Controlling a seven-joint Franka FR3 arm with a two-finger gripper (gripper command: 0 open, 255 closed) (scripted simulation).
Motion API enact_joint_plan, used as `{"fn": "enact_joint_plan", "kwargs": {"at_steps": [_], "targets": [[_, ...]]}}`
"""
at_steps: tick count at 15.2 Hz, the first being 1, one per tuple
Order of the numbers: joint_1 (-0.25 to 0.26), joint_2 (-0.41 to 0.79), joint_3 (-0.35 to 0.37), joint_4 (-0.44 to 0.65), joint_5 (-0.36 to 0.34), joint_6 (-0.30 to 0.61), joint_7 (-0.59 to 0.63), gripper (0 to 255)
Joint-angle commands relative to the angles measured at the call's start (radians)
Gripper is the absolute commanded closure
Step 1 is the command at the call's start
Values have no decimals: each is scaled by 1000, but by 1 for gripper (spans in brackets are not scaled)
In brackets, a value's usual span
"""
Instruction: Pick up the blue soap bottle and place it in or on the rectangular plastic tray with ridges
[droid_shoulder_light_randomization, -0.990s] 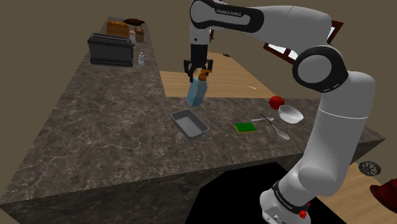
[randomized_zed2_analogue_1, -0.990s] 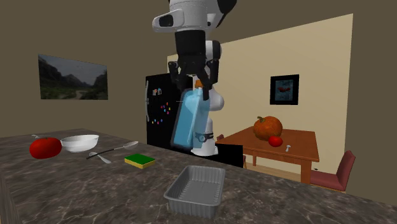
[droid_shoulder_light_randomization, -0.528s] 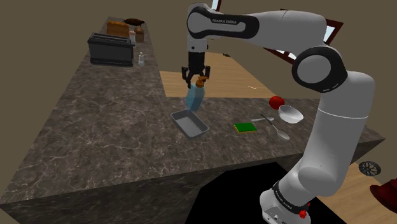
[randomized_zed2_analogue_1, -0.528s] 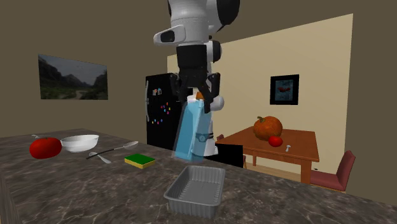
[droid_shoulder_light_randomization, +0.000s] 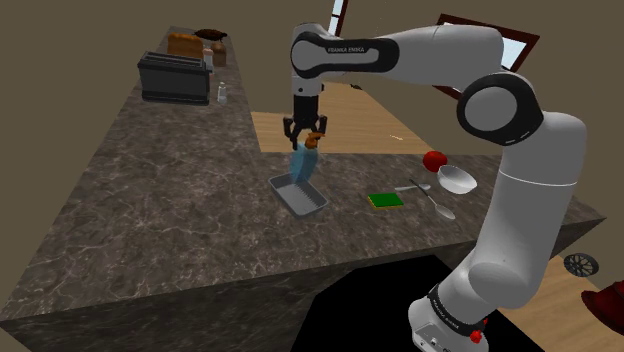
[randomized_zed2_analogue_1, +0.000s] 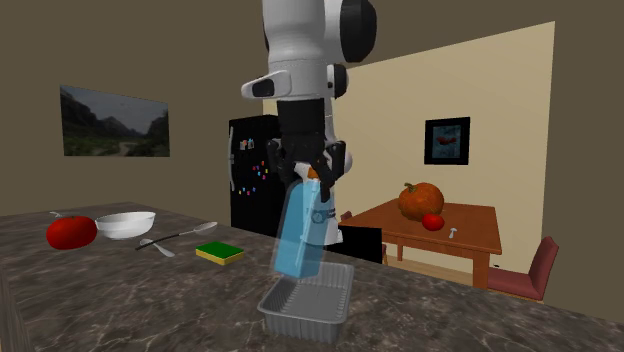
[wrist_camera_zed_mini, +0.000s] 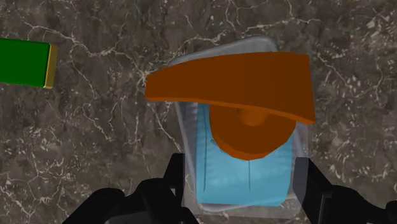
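Tool (randomized_zed2_analogue_1: 308, 170) pinching the neck of the translucent blue soap bottle with orange pump top (randomized_zed2_analogue_1: 300, 232): you hold it nearly upright, its base low over the grey ridged rectangular tray (randomized_zed2_analogue_1: 318, 314) on the dark marbled worktop (droid_shoulder_light_randomization: 150, 200), with a green sponge (randomized_zed2_analogue_1: 219, 252) lying near the tray

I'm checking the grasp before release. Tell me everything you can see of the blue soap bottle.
The translucent light-blue soap bottle has a flat, rectangular body and an orange pump cap with a broad spout. It hangs nearly upright, slightly tilted, clasped just below the cap by the black two-finger gripper. Its base is low over the grey ridged rectangular tray on the dark marbled counter; whether it touches the tray floor cannot be told. Nothing else touches it.
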Motion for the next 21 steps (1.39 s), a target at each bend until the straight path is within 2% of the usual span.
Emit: {"fn": "enact_joint_plan", "kwargs": {"at_steps": [1,4,11,12,17,21], "targets": [[0,-1,0,-29,0,29,0,255],[0,7,0,-60,-1,68,0,255],[0,7,0,-60,-1,68,0,255],[0,7,0,-61,-1,68,0,0],[0,7,0,-60,-1,68,0,0],[4,41,-1,115,-4,-73,2,0]]}}
